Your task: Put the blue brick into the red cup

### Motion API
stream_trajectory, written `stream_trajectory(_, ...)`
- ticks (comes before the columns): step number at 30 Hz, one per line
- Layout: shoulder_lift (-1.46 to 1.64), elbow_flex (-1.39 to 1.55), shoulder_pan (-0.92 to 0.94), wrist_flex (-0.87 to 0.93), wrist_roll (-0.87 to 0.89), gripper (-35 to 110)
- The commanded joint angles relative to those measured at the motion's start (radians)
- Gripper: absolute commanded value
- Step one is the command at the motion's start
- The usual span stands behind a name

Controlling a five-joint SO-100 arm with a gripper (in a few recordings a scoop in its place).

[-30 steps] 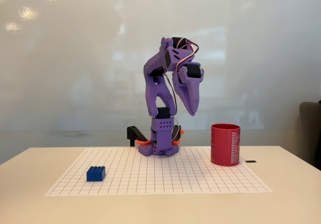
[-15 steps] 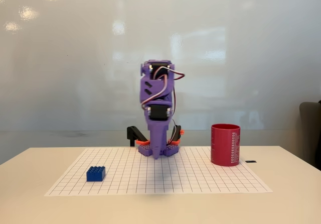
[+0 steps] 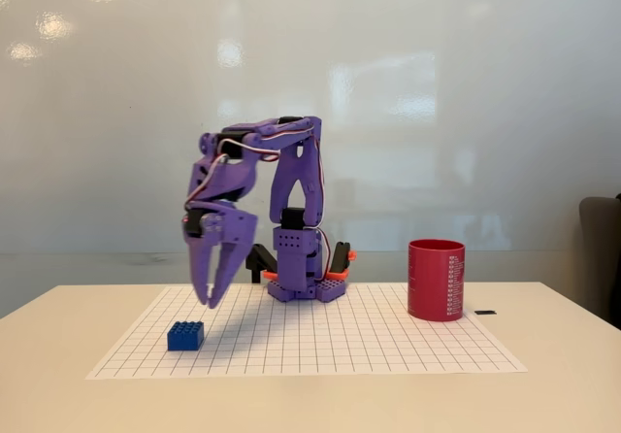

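- The blue brick sat on the gridded sheet toward its left front in the fixed view, studs up and flat, untouched by anything.
- Its long axis ran roughly left to right across the picture, close to parallel with the near edge of the sheet; a broad side faced the camera.
- Just above it and slightly to the right hung the gripper, tips pointing down and clear of the studs. The two fingers met at their tips with only a thin gap higher up, so I took the claw for closed or very nearly so, holding nothing.
- A moment before, the purple arm had stood folded over its base, pointing straight down in the middle of the sheet; it had since swung out to the left and reached over the brick. That told me the approach was mostly done and the grasp not begun.
- To take the brick, the fingers would, I judged, need to spread first and then drop either side of it.
- The red cup stood upright well off to the right on the sheet, mouth open.
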Motion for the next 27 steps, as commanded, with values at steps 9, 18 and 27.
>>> stream_trajectory(9, 0.115, -0.021, 0.121, 0.021, 0.402, -1)
stream_trajectory(18, 0.117, 0.236, 0.121, -0.169, 0.368, -1)
stream_trajectory(27, 0.143, 0.216, 0.100, -0.156, 0.364, -1)
